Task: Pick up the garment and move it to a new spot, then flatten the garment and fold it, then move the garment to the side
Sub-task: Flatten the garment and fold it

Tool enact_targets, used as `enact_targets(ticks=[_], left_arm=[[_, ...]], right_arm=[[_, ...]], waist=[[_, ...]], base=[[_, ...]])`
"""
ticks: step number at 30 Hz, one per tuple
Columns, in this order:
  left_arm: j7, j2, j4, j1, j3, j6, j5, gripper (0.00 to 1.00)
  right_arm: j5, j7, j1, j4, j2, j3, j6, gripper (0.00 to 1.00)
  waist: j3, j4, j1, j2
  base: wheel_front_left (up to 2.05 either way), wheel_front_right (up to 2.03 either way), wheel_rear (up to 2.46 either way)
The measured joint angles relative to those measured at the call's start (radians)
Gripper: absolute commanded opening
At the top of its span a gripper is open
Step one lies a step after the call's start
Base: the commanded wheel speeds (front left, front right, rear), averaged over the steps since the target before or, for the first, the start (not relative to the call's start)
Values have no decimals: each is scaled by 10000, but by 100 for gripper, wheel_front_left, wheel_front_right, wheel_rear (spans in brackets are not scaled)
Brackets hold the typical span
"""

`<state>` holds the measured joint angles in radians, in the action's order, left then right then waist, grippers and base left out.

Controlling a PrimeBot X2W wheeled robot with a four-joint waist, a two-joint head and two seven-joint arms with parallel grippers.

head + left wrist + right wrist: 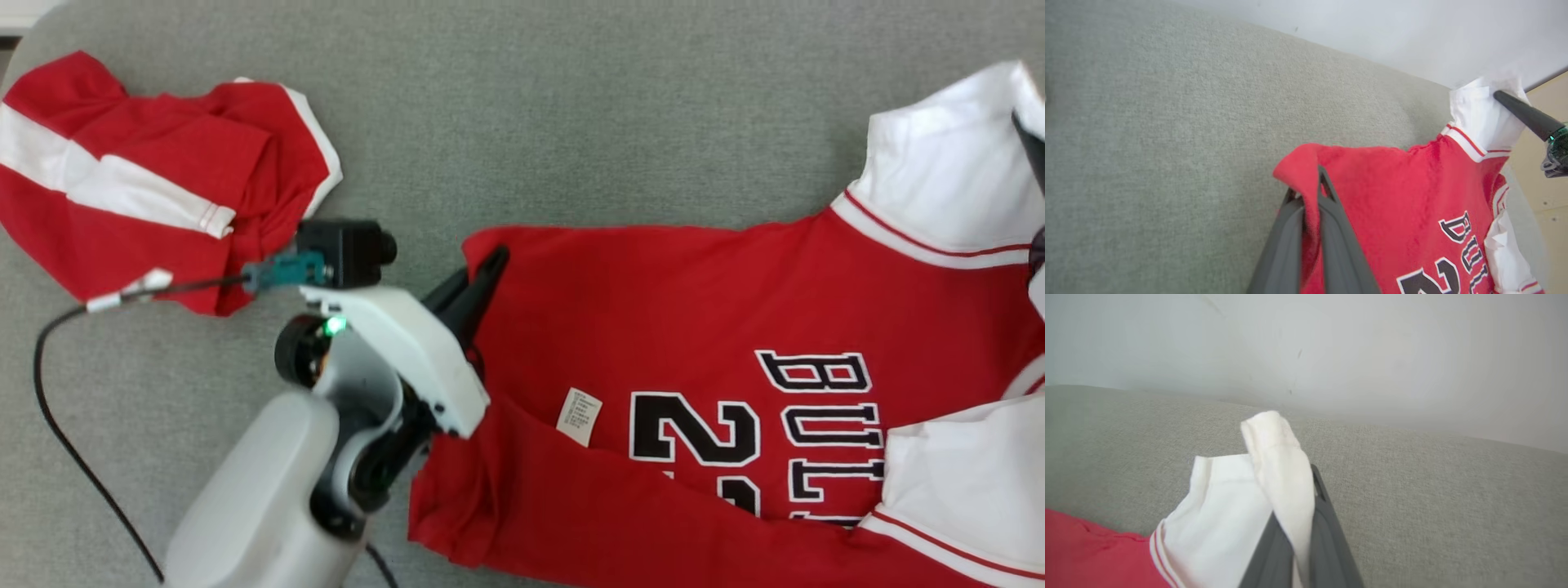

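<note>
Bright red jersey shirt with white sleeve ends is lying spread on the grey woven cushion. Left gripper is pinching a red corner. Right gripper is clamping a white sleeve end. The two holds are well apart, likely to lift the cloth taut.

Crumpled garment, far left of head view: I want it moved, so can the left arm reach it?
Probably not yet: the left gripper is shut on a corner of the jersey, though bare grey surface leads to the crumpled garment.
</note>
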<state>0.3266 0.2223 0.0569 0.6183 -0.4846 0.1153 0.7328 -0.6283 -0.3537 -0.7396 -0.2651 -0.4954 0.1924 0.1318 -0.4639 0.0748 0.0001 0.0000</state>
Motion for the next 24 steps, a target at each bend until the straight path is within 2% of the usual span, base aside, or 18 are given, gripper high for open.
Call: enact_targets(ticks=[6,12,18,22,23,24], left_arm=[[-184,437,-1628,-1828,257,399,368,0],[-249,941,-2986,-3741,543,928,581,0],[-366,1049,-3496,-5263,698,1310,1037,0],[-556,1058,-3206,-5655,725,1394,1030,0],[-566,1047,-3122,-5668,681,1384,1030,0],[-614,1016,-3035,-5668,648,1363,1024,21]], right_arm=[[-830,606,2445,1603,-290,-732,0,0],[-1158,825,5075,2941,-44,-1626,0,0],[-1166,880,6669,3382,732,-1724,0,0],[-999,1106,6910,3172,849,-1356,0,0],[-959,1202,6912,3035,853,-1267,0,3],[-918,1292,6910,2890,851,-1197,0,31]], waist=[[457,-314,-1,0],[997,-635,-2,0],[1383,-985,-2,0],[1558,-1153,-2,0],[1585,-1181,-2,0],[1606,-1200,-2,0]], base=[[0,0,0],[0,0,0],[0,0,0],[0,0,0],[0,0,0],[0,0,0]])
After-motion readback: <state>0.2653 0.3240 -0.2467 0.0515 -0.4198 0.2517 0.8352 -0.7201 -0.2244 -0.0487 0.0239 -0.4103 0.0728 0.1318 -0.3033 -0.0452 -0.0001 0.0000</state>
